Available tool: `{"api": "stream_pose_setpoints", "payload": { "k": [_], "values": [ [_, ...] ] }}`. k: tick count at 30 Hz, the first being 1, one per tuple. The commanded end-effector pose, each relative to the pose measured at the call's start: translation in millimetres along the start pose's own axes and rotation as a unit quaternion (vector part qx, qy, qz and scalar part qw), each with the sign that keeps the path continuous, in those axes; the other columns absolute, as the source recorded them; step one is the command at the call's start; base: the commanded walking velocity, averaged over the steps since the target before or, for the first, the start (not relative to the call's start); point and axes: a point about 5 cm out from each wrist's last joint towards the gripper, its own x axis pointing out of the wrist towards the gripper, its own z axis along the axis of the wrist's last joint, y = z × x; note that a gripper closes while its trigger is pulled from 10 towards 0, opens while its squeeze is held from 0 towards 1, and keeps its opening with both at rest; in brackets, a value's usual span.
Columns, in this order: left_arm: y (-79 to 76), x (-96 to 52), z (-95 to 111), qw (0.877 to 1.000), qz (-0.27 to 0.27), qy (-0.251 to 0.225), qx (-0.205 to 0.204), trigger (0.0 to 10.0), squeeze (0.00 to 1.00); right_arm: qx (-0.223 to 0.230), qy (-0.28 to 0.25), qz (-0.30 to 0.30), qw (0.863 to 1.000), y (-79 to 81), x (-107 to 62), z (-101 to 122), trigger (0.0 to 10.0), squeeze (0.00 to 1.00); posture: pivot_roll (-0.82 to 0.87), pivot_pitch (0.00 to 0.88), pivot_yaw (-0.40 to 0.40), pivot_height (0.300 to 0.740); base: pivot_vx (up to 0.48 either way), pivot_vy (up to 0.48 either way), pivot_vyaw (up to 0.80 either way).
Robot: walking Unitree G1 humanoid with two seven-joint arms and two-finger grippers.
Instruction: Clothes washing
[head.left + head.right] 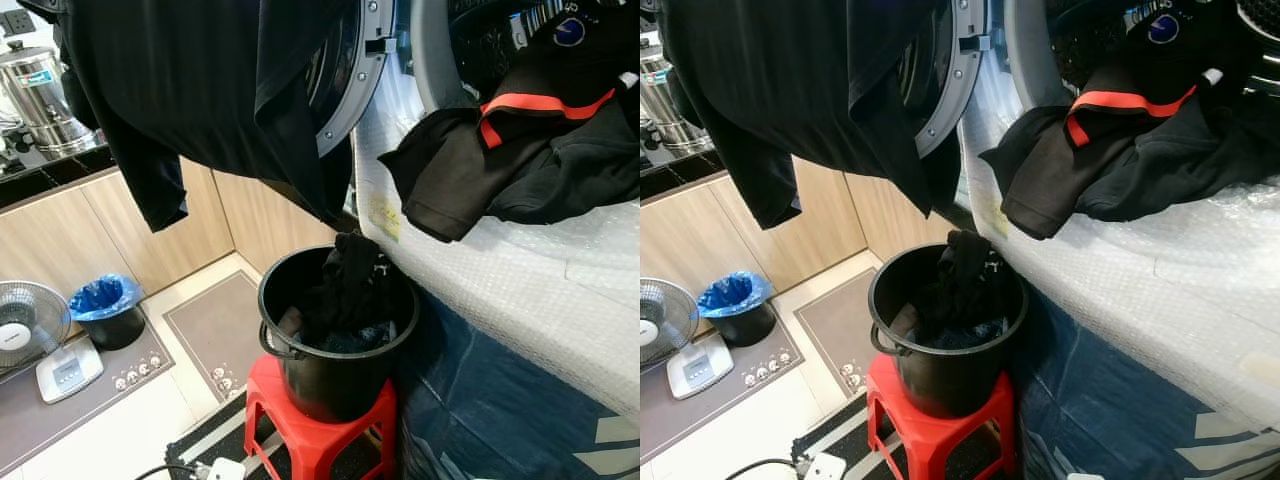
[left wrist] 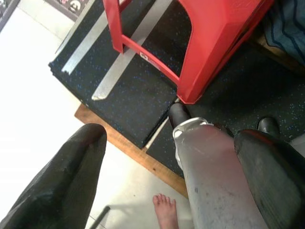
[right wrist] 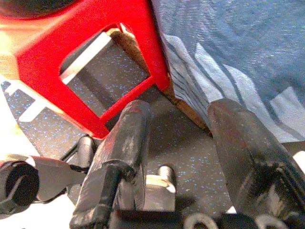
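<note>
A black bucket (image 1: pixel 335 345) stands on a red stool (image 1: pixel 300 425), and dark clothes (image 1: pixel 350 290) are heaped inside it. Above it, a black shirt (image 1: pixel 200 90) hangs over the washing machine's open door (image 1: pixel 350 90). A black garment with an orange stripe (image 1: pixel 530 150) spills from the drum opening onto bubble wrap (image 1: pixel 520 280). My left gripper (image 2: pixel 167 176) hangs low by the stool's leg (image 2: pixel 214 47), open and empty. The right gripper (image 3: pixel 183 143) also hangs near the floor beside the stool (image 3: pixel 71 43), open with nothing in it.
A blue cover (image 1: pixel 490 400) drapes the machine's front. On the floor to the left are a bin with a blue bag (image 1: pixel 105 310) and a fan (image 1: pixel 25 320) with a white base. A steel urn (image 1: pixel 40 95) sits on the counter. A person's bare foot (image 2: pixel 167 210) is close behind.
</note>
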Motion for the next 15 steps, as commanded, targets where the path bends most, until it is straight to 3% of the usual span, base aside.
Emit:
{"api": "stream_pose_setpoints", "payload": {
  "k": [1,15],
  "values": [
    [2.1,-2.0,-10.0,1.0,0.003,0.021,-0.011,10.0,0.0,0.008,0.011,0.002,1.0,4.7,-0.3,-4.3,10.0,0.0,-0.05,0.023,0.085,0.74,0.0,0.0,0.0],
    [-3.1,-1.7,-10.5,1.0,-0.009,0.02,-0.01,10.0,0.0,0.013,0.02,0.005,1.0,6.2,-0.8,-7.2,10.0,0.0,-0.05,0.007,0.071,0.74,0.0,0.0,0.0]
  ]
}}
